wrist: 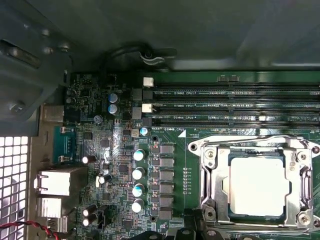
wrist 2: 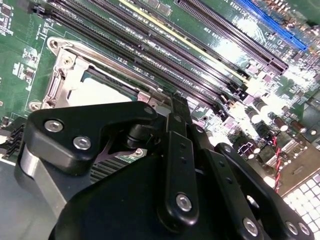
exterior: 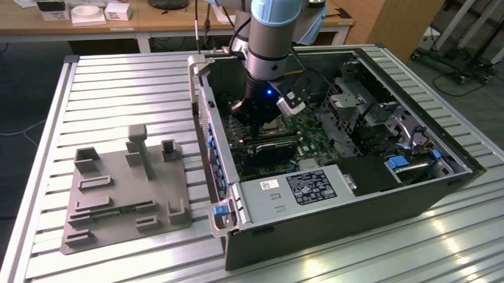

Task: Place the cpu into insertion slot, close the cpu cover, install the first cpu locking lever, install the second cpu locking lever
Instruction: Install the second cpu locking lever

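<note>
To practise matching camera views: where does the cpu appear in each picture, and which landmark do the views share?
Exterior view: cpu just below the gripper, inside the computer case.
First wrist view: cpu seated under the closed cpu cover.
Second wrist view: cpu behind the gripper.
Shared landmark: the memory slots.

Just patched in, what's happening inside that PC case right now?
The arm has its pincer lowered into the open computer case, right over the insertion slot on the green motherboard. The cpu already sits in the slot, and the cpu cover looks to be lying down around it, with the chip showing through its window. Whether the locking levers are latched is hard to tell.
</note>
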{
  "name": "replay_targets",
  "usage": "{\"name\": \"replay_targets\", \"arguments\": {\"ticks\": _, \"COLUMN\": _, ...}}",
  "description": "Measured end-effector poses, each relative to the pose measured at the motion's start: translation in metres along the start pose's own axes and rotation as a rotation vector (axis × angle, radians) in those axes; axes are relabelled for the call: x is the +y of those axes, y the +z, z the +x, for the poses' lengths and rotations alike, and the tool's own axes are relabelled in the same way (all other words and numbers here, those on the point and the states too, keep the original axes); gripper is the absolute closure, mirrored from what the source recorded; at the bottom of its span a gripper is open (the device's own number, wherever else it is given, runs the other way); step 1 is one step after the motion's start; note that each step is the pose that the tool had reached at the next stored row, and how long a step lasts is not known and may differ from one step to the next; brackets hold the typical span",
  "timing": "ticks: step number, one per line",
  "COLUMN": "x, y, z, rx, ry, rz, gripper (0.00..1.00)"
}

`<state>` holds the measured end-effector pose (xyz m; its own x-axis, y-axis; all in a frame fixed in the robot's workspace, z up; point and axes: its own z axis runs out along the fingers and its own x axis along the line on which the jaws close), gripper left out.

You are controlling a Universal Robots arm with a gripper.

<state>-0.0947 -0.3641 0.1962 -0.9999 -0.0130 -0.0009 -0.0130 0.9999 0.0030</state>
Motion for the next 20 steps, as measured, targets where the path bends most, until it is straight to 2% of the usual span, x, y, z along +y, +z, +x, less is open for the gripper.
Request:
{"name": "replay_targets", "arguments": {"ticks": 5, "x": 0.0, "y": -0.0001, "z": 0.0, "rx": 0.0005, "ry": 0.0, "rz": 0.0246, "gripper": 0.9}}
{"name": "replay_targets", "arguments": {"ticks": 8, "x": -0.0001, "y": -0.0014, "z": -0.0001, "rx": 0.0003, "ry": 0.0, "rz": 0.025, "gripper": 0.9}}
{"name": "replay_targets", "arguments": {"ticks": 17, "x": 0.0, "y": -0.0202, "z": 0.0, "rx": 0.0005, "ry": 0.0, "rz": 0.0246, "gripper": 0.9}}
{"name": "replay_targets", "arguments": {"ticks": 20, "x": 0.0, "y": -0.0226, "z": -0.0001, "rx": 0.0004, "ry": 0.0, "rz": 0.0243, "gripper": 0.9}}
